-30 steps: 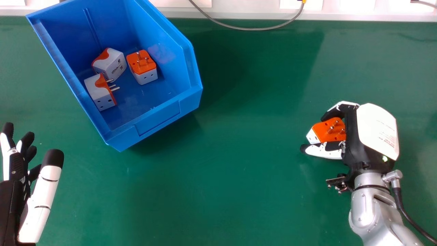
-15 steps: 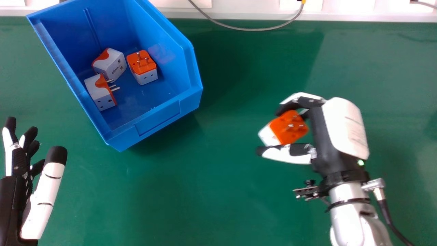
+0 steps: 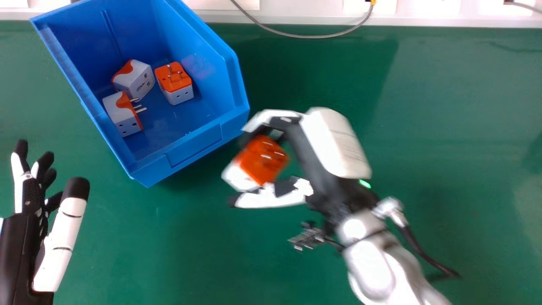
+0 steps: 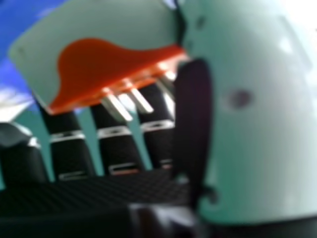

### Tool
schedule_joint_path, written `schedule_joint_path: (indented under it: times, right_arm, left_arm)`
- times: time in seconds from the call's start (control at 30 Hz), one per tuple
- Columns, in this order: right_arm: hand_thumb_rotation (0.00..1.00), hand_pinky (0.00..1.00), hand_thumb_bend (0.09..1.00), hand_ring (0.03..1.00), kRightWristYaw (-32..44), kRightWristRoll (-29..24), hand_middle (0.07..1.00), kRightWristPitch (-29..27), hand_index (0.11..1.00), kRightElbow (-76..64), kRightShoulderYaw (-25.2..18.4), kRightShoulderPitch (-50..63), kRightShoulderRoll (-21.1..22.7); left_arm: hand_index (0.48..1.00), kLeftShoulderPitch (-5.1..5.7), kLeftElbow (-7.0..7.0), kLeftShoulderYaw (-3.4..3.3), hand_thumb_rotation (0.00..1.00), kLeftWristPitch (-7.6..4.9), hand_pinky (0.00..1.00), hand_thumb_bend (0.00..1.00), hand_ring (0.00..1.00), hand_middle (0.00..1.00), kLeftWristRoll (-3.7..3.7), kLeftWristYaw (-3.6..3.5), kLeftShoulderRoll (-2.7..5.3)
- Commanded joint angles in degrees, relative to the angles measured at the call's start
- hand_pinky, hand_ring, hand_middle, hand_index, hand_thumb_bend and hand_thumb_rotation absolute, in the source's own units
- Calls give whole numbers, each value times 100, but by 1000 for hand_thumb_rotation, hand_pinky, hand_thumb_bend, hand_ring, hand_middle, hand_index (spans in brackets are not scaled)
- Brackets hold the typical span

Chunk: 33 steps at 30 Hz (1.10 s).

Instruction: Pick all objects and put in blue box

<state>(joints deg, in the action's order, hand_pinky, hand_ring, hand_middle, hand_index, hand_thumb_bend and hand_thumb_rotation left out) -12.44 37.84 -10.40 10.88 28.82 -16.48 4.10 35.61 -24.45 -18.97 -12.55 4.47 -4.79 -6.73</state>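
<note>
The right hand (image 3: 307, 154) holds a plug adapter (image 3: 261, 163) between its thumb and curled fingers, above the green bench (image 3: 211, 258) and just outside the near right corner of the blue box (image 3: 197, 146). Any print on the hand's white back is too blurred to read, and so are any markings on the adapter. The adapter is a chunky block with a white body and an orange face, which is turned upward in the head view. In the right hand view its orange part has a curved, wavy edge, and three metal pins stick out of it.

Inside the box, a first adapter (image 3: 139, 84) and a second adapter (image 3: 120, 118) lie close together; a third adapter (image 3: 175, 84) sits beside them, orange face and pins up. The left hand (image 3: 17, 245), at the view's lower left, has its fingers extended and grasps nothing.
</note>
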Motion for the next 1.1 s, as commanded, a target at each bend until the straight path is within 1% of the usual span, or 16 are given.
schedule_joint_path:
  times: [0.0, 0.03, 0.1, 0.13, 0.17, 0.27, 0.3, 0.33, 0.37, 0.43, 0.5, 0.57, 0.7, 0.83, 0.9, 1.07]
  right_arm:
    - [139, 36, 482, 74, -1, -2, 127, -188, 470, 362, 73, -451, -177]
    - [139, 38, 482, 76, -11, 30, 127, -236, 470, 560, 108, -612, -234]
    - [140, 95, 480, 148, -76, 108, 201, -342, 472, 1068, 183, -1017, -364]
    - [140, 112, 480, 169, -125, 132, 222, -411, 473, 1348, 203, -1228, -431]
    - [140, 112, 480, 169, -165, 146, 222, -461, 473, 1617, 216, -1445, -505]
    - [140, 171, 480, 228, -371, 274, 276, -484, 472, 2323, 279, -2031, -717]
    - [140, 196, 480, 256, -444, 323, 307, -474, 474, 2507, 299, -2177, -775]
    - [141, 278, 480, 356, -505, 361, 408, -461, 481, 2671, 312, -2315, -834]
    - [141, 310, 480, 395, -554, 383, 447, -447, 483, 2818, 319, -2445, -894]
    - [141, 350, 480, 442, -623, 375, 489, -431, 485, 3137, 304, -2742, -1022]
    - [141, 345, 480, 434, -671, 328, 477, -414, 482, 3487, 262, -3065, -1157]
    - [140, 283, 481, 358, -720, 320, 413, -347, 477, 3740, 238, -3333, -1264]
    - [140, 249, 481, 315, -717, 229, 389, -266, 480, 4074, 171, -3730, -1406]
    - [140, 267, 481, 334, -759, 166, 404, -189, 482, 4424, 126, -4142, -1533]
    - [140, 289, 481, 362, -836, 183, 428, -88, 482, 4629, 135, -4379, -1623]
    - [140, 347, 482, 435, -807, 101, 497, 106, 484, 5222, 92, -4970, -1820]
  left_arm:
    - [997, 5, -2, -16, 961, -154, 902, 627, 965, 982, 18, 36, -30]
    - [997, 10, 2, -11, 961, -167, 903, 627, 966, 982, 18, 39, -27]
    - [998, 32, -8, 9, 963, -184, 906, 632, 967, 983, 30, 49, -12]
    - [998, 47, -20, 20, 963, -190, 906, 634, 967, 983, 42, 55, -3]
    - [998, 57, -30, 26, 963, -194, 906, 634, 967, 983, 47, 57, 0]
    - [999, 83, -46, 42, 964, -215, 908, 637, 967, 984, 53, 63, -1]
    - [999, 85, -44, 47, 964, -220, 908, 638, 968, 984, 54, 65, -2]
    - [1000, 92, -47, 51, 965, -225, 909, 638, 968, 984, 55, 67, 0]
    - [1000, 96, -47, 53, 966, -231, 910, 639, 969, 985, 53, 67, 0]
    - [1000, 110, -58, 59, 967, -243, 911, 640, 969, 985, 55, 66, 2]
    - [1000, 123, -66, 63, 967, -256, 911, 642, 969, 985, 52, 61, 1]
    - [1000, 139, -72, 72, 969, -272, 913, 641, 970, 985, 50, 60, 9]
    - [1000, 146, -68, 96, 970, -293, 913, 640, 970, 985, 38, 62, 27]
    - [1000, 159, -86, 114, 970, -280, 913, 642, 970, 985, 6, 54, 49]
    - [1000, 166, -88, 113, 969, -278, 913, 645, 970, 985, -34, 36, 47]
    - [1000, 223, -136, 133, 967, -290, 922, 646, 977, 987, -83, 11, 71]
